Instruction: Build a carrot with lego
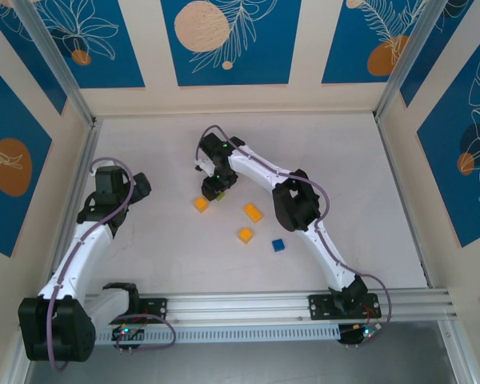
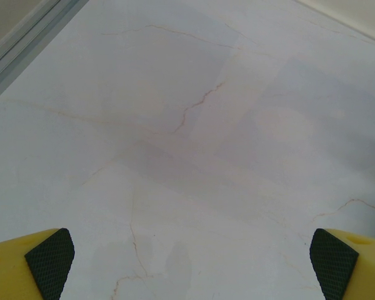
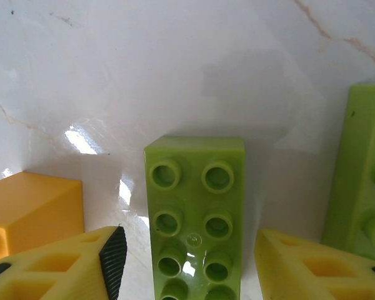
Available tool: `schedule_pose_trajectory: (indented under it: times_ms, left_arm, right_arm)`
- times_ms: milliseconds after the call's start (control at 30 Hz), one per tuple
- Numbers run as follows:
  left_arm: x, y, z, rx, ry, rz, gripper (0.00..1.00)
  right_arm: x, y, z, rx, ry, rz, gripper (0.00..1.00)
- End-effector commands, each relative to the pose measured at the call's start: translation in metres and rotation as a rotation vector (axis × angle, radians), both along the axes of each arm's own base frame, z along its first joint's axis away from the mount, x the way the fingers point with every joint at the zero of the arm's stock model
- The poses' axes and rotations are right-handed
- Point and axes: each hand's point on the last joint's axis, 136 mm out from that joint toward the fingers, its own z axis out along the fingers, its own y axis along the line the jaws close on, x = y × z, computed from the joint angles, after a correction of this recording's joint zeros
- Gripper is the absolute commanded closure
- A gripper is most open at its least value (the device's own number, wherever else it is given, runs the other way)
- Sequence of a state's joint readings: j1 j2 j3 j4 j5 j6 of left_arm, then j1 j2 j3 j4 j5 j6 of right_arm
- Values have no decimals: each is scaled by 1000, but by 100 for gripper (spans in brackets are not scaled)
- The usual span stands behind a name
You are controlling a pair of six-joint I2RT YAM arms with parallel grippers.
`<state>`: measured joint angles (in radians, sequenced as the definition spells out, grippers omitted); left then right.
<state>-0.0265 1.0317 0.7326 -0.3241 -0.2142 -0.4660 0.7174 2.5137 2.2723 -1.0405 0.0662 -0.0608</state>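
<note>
Near the arm bases, a blue brick (image 1: pixel 278 245) and two orange bricks (image 1: pixel 245 235) lie on the table (image 1: pixel 360 200), right of the lime green brick (image 3: pixel 197 212). The right fingers (image 3: pixel 111 259) stand spread either side of that brick, narrow gaps showing, pinching nothing. Another orange brick (image 3: pixel 34 206) sits just left of it, a second green brick (image 3: pixel 362 181) just right. The left fingers (image 2: pixel 50 265) hang wide apart, well left of it. The brick looks light, rigid and glossy, so its long flat sides suit gripping.
</note>
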Motion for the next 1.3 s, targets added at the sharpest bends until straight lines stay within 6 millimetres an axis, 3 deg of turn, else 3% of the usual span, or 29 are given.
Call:
schedule_pose_trajectory:
  times_ms: [0, 500, 900, 1267]
  left_arm:
    - [4, 1, 15, -18, -31, 11, 1]
    - [3, 2, 15, -15, -33, 12, 1]
    - [2, 3, 14, -11, -33, 15, 1]
    - [0, 3, 17, -11, -40, 15, 1]
  right_arm:
    - [-4, 8, -1, 25, 31, 0, 42]
    - [-5, 5, -7, 9, 46, -1, 45]
    - [-8, 0, -11, -34, 40, -2, 53]
    - [-9, 4, 7, -16, 13, -1, 62]
